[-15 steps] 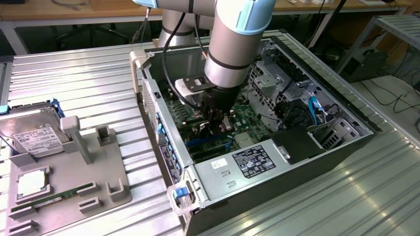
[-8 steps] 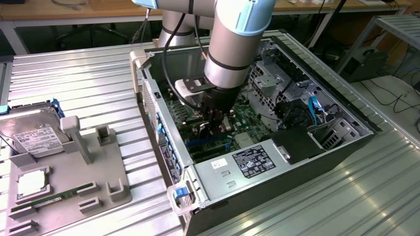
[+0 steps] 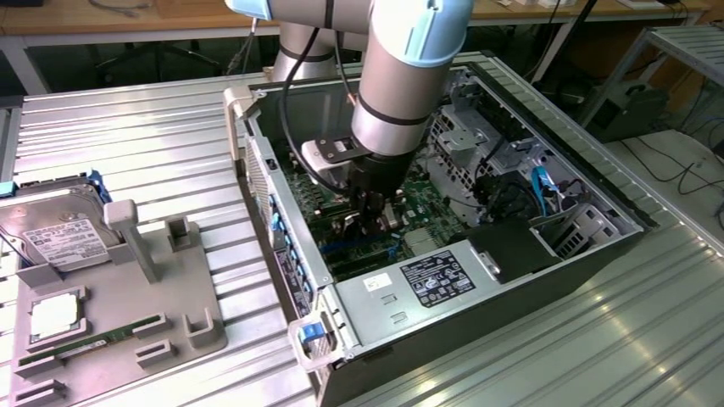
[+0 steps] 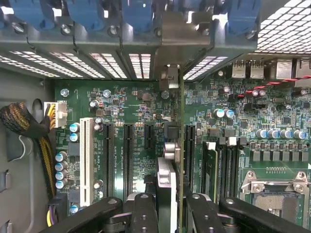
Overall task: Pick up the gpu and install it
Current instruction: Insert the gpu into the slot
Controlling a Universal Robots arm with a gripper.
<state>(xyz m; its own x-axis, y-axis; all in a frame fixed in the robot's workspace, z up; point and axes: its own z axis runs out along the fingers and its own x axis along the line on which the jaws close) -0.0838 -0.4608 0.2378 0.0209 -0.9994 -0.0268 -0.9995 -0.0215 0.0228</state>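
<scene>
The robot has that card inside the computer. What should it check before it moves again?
1. gpu gripped in the end effector: ok.
2. gpu standing on edge, square to the motherboard: ok.
3. Its metal bracket points toward the rear slot openings: ok.
4. gpu lined up with an expansion slot: cannot tell.
5. Braided cable bundle lies well apart from the gpu: ok.
</scene>
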